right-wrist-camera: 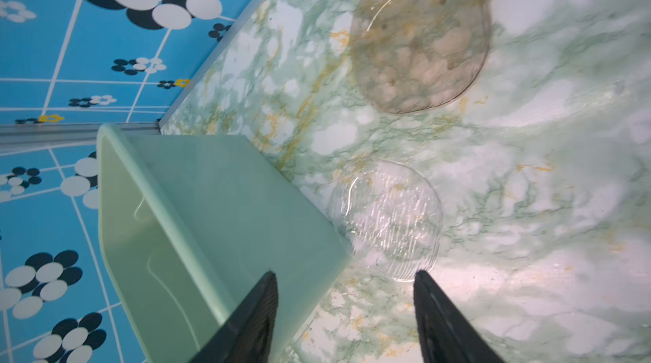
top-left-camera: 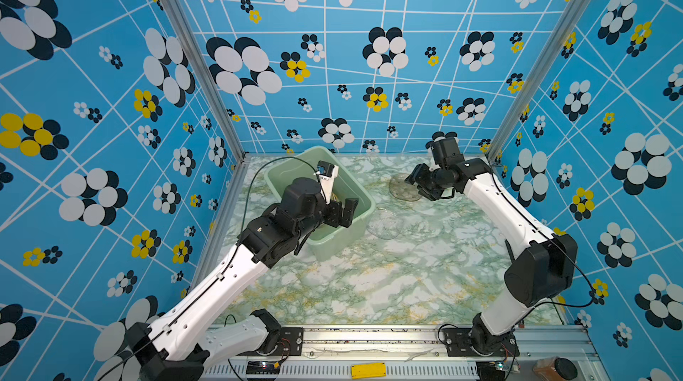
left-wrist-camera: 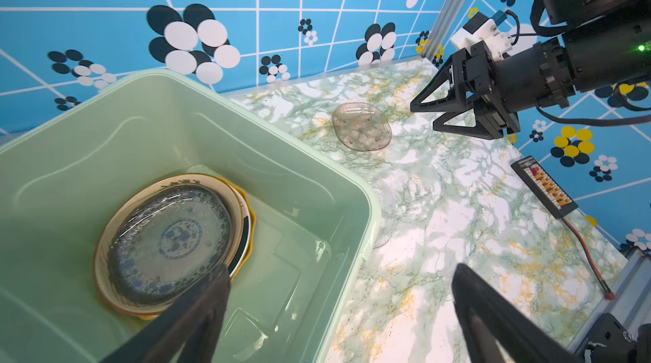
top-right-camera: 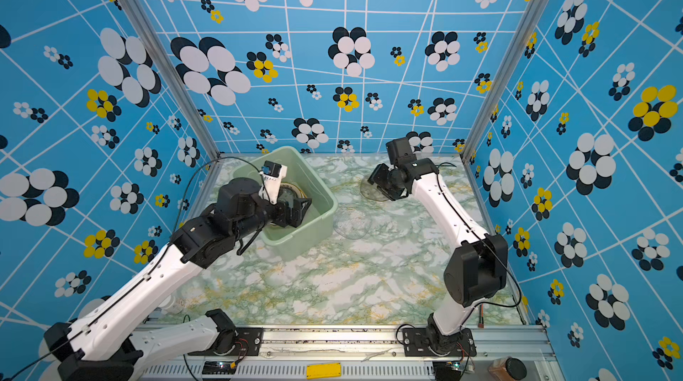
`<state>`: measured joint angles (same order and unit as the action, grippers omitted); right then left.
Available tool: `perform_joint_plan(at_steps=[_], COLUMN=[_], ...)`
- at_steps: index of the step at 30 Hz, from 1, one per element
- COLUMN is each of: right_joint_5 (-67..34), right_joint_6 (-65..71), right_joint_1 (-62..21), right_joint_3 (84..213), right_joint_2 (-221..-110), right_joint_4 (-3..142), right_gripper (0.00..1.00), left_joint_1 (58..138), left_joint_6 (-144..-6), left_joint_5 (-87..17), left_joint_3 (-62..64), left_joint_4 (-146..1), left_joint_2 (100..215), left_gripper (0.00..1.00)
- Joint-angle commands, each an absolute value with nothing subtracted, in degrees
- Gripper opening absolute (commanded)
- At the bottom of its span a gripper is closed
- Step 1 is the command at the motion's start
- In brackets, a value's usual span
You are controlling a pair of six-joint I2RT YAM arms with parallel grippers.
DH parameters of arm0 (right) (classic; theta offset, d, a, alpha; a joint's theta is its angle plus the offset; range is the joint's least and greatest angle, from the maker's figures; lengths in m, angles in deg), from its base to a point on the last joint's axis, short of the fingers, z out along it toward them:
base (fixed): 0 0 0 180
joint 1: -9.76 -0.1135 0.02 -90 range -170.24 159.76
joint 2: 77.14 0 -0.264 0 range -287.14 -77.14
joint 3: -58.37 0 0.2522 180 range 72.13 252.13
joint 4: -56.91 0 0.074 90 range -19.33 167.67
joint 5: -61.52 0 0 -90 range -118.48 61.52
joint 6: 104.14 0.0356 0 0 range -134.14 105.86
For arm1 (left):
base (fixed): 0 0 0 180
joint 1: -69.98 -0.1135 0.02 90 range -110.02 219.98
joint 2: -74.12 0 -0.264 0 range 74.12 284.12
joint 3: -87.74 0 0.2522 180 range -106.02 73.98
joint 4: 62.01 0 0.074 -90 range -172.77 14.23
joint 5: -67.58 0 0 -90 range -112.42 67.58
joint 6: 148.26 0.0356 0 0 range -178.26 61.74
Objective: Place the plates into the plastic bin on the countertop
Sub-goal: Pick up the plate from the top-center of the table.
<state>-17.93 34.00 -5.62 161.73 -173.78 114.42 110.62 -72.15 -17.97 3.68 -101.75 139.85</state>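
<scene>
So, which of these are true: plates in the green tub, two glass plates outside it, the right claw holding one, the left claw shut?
The plastic bin holds stacked plates: true.
Two glass plates lie on the countertop outside it: true, a tinted glass plate and a clear glass plate.
The right gripper holds a plate: false; its jaws are open and empty.
The left gripper is shut: false; it is open above the bin.

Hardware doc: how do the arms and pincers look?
The left arm and right arm have white shells, black joints and a black cable along each. The left pincer and right pincer are black, with triangular open-frame fingers. White camera mount on each wrist.
</scene>
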Motion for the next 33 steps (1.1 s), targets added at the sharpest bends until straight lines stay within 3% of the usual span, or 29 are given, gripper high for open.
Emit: perform_joint_plan(at_steps=[1,9,22,33], right_joint_5=[-13.70,-12.66,-7.48,-7.55], right_joint_6=[28.58,19.80,18.65,18.96], right_joint_1=[-1.78,6.07,7.92,7.83], right_joint_3=[160.22,166.87,173.48,173.20], right_joint_2=[-174.97,-191.35,-207.08,-210.60], right_joint_4=[110.40,108.59,100.81,99.74], right_gripper=[0.63,0.62,0.54,0.26], left_joint_1=[112.40,112.99,116.47,117.84], left_joint_6=[-70.98,-74.23,-81.42,-101.31], left_joint_5=[-18.56,-22.37,-28.16,-31.20], left_joint_3=[0.97,-2.24,-10.25,-25.16], left_joint_4=[-95.83,-89.62,-86.85,-103.82], left_joint_2=[144.49,155.64,169.98,180.06], left_gripper=[0.99,0.99,0.99,0.99])
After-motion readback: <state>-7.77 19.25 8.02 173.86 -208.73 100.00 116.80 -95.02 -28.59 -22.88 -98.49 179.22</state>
